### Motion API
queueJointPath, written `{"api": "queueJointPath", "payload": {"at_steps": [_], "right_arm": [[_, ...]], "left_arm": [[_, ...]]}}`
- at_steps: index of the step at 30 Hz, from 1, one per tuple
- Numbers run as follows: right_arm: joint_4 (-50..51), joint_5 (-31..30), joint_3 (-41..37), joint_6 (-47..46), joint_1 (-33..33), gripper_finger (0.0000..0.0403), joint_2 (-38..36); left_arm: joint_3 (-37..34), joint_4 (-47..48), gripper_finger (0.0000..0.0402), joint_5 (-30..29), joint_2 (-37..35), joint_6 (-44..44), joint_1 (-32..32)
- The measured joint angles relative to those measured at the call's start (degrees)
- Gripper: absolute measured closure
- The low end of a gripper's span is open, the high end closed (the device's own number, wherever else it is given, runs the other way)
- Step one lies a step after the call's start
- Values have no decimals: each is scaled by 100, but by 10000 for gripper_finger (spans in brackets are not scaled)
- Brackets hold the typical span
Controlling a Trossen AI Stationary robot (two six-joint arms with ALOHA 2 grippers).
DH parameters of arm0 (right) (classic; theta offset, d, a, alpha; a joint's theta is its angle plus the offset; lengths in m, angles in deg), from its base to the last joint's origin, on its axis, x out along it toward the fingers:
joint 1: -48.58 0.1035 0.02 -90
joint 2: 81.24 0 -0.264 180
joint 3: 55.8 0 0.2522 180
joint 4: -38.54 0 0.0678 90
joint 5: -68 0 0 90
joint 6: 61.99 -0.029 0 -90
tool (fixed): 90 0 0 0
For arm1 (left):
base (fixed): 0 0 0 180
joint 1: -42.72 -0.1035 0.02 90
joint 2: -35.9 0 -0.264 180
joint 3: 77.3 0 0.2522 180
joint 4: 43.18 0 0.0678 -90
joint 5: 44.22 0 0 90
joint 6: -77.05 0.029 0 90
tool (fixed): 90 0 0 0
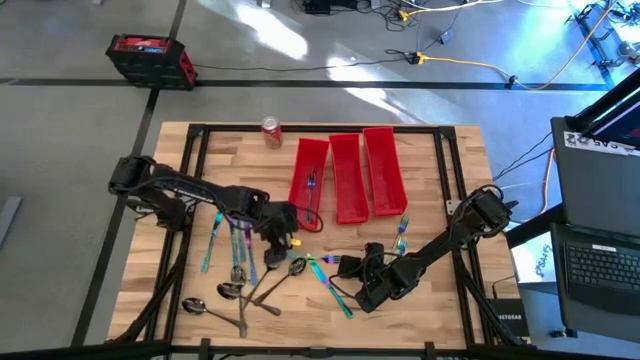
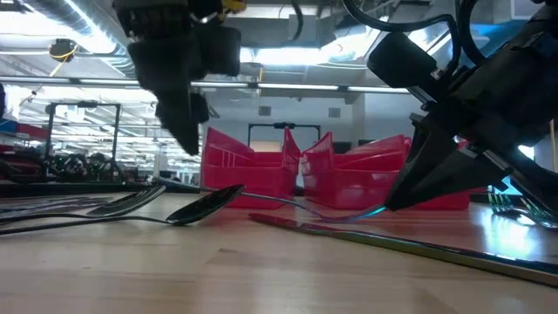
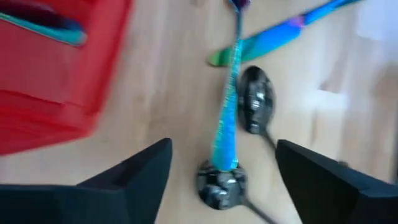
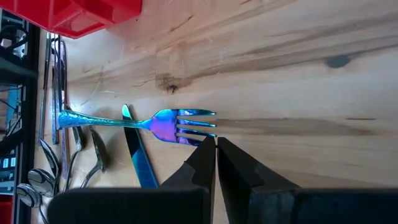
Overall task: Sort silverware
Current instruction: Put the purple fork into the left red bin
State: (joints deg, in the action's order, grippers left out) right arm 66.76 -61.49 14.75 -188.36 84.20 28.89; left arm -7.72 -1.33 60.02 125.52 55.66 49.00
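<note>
**Between picks: left claw empty over the pile**

My left claw (image 1: 283, 228) hangs spread wide and holding nothing, above loose silverware (image 1: 240, 275) on the surface (image 1: 440, 180), just beside the red bins (image 1: 345, 178). One piece already lies in the nearest bin; most remain scattered. Below my fingers I see a teal handle (image 3: 227, 118) crossing two dark spoons (image 3: 257, 106). I judge the next move is to drop, straddle one piece alone and close on it. My right claw (image 4: 216, 152) is fully closed, empty, its tips just beside the tines of an iridescent fork (image 4: 168, 124).
</note>
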Motion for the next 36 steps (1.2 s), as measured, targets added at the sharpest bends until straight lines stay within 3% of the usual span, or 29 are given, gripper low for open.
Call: {"api": "queueJointPath", "payload": {"at_steps": [3, 13, 23, 36], "right_arm": [[2, 0, 0, 0, 0, 403, 0], [7, -6, 0, 2, 0, 403, 0], [7, -52, 0, 7, -2, 403, -2], [11, -57, 4, 4, -4, 403, -2]], "left_arm": [[-329, -548, 110, 442, 0, -172, -44], [-757, -1458, 113, 756, 4, -818, -124], [-1185, -1863, 126, 949, 107, -1376, -422], [-1233, -2457, 126, 1092, 300, -1588, -289]]}}
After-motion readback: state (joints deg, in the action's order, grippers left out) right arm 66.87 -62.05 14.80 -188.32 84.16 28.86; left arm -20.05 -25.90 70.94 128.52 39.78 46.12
